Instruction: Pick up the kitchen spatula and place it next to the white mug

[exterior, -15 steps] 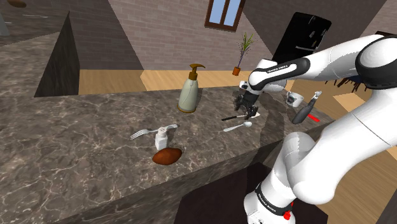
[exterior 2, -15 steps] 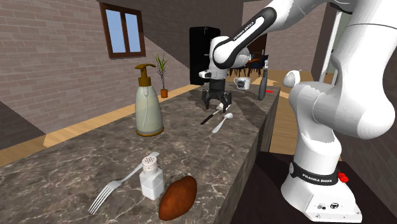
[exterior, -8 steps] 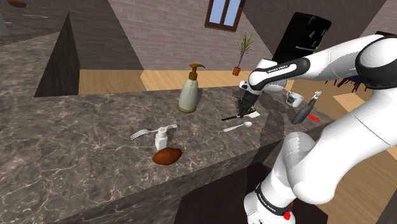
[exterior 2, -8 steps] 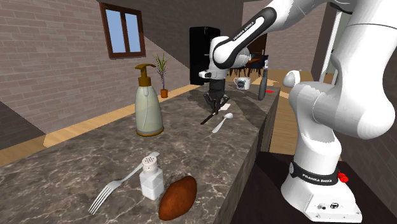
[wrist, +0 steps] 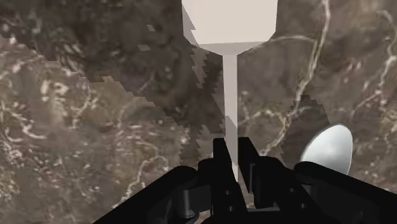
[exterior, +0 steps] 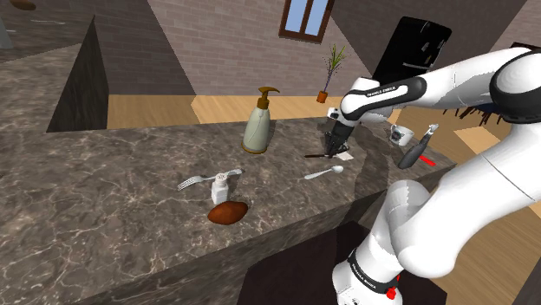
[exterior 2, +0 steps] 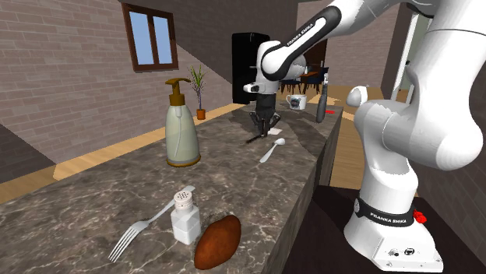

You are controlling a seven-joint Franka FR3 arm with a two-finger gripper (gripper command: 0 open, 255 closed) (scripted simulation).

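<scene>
Above the counter's (exterior: 130,217) far end: gripper (exterior: 332,147) clamped on the spatula (exterior: 316,155).
By the shoulder view the spatula's long axis runs 9 to 3 o'clock, with the dark handle left and the pale blade right. A spoon (exterior: 322,173) lies at 6 o'clock from the gripper, and the mug (exterior: 400,134) stands well apart at about 2 o'clock. The wrist view settles the hold: both fingers (wrist: 221,167) clasp the thin shaft, whose shadow falls offset on the stone, so it is probably lifted. The shoulder view supplies the mug's bearing.

Claw (wrist: 234,153) pinched shut; pointed downward
</scene>
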